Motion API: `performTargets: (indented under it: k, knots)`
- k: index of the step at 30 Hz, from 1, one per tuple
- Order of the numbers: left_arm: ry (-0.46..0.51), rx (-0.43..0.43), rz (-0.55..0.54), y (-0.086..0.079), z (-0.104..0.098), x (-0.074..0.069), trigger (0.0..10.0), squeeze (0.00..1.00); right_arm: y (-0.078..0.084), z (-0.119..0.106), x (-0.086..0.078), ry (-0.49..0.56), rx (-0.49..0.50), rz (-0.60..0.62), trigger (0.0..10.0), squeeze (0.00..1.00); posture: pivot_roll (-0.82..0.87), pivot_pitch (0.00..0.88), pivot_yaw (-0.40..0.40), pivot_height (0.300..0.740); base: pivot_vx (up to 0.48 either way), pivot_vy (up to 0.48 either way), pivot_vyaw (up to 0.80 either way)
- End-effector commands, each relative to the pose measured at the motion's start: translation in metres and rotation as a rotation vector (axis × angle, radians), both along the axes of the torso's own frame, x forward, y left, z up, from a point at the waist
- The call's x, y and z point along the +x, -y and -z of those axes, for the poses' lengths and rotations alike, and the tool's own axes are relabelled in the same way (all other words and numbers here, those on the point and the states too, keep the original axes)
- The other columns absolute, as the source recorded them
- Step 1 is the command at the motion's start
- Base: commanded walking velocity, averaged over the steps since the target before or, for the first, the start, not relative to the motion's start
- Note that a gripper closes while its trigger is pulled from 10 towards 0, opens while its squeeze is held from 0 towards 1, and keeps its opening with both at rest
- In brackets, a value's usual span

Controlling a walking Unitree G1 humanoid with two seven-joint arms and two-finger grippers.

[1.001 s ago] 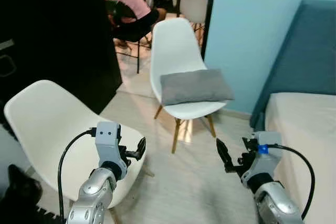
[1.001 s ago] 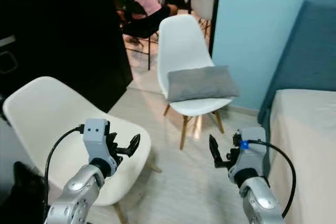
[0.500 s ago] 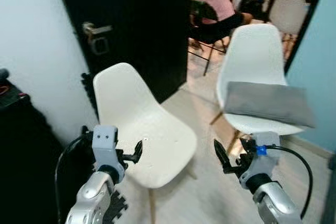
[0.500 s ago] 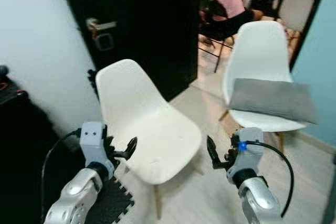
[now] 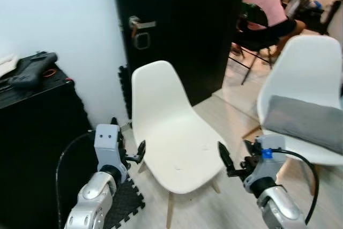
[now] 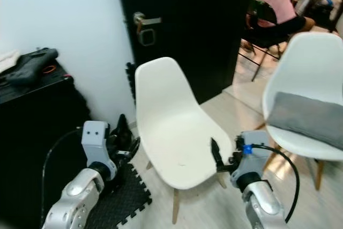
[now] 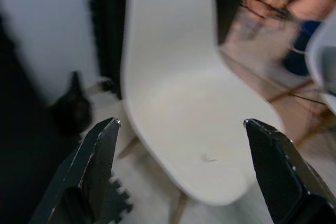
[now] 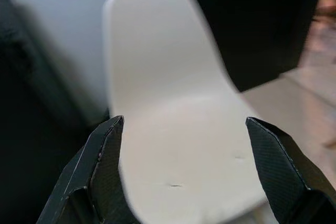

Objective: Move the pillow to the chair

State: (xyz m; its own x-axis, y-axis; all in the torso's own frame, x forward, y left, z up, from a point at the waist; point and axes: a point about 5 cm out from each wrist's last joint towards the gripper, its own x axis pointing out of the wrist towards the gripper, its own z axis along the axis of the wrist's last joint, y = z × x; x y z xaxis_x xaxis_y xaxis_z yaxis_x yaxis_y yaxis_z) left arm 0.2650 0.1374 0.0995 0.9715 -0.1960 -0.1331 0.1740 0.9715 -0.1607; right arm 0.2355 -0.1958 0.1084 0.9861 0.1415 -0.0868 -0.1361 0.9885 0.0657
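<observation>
A grey pillow (image 5: 305, 122) lies across the seat of a white chair (image 5: 316, 73) at the right edge of the eye views. A second white chair (image 5: 179, 132) stands bare straight ahead, its seat between my two arms. My left gripper (image 7: 179, 123) is open, held low at the bare chair's left side, with nothing between its fingers (image 5: 141, 149). My right gripper (image 8: 184, 120) is also open and holds nothing, low by the front right of that seat (image 6: 182, 154).
A black door (image 5: 182, 30) with a metal handle (image 5: 140, 24) stands behind the bare chair. A black cabinet (image 5: 37, 122) with a dark object on top is at the left. Dark foam mat (image 5: 127, 202) lies by the chair's legs. A person (image 5: 263, 1) sits beyond the doorway.
The camera has turned left: the bare chair has come to the middle and the pillow's chair has slid to the right edge. Both grippers stay open and held the same way.
</observation>
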Motion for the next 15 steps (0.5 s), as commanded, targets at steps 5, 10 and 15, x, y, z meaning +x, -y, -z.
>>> performTargets:
  k: [5, 10, 15]
  knots:
    - [-0.021, 0.009, -0.01, -0.0018, 0.0044, -0.0016, 10.0, 0.0, -0.0025, 0.0006, 0.0015, 0.003, 0.016, -0.011, 10.0, 0.0, -0.06, 0.0, 0.006, 0.735, 0.0, 0.0, 0.78]
    - [-0.022, 0.01, -0.009, -0.0021, 0.0042, -0.0016, 10.0, 0.0, -0.0026, 0.0003, 0.0014, 0.004, 0.018, -0.013, 10.0, 0.0, -0.06, 0.0, 0.008, 0.735, 0.0, 0.0, 0.78]
    - [-0.022, 0.01, -0.008, -0.0022, 0.0041, -0.0018, 10.0, 0.0, -0.0027, 0.0003, 0.0013, 0.005, 0.019, -0.014, 10.0, 0.0, -0.06, 0.0, 0.008, 0.735, 0.0, 0.0, 0.78]
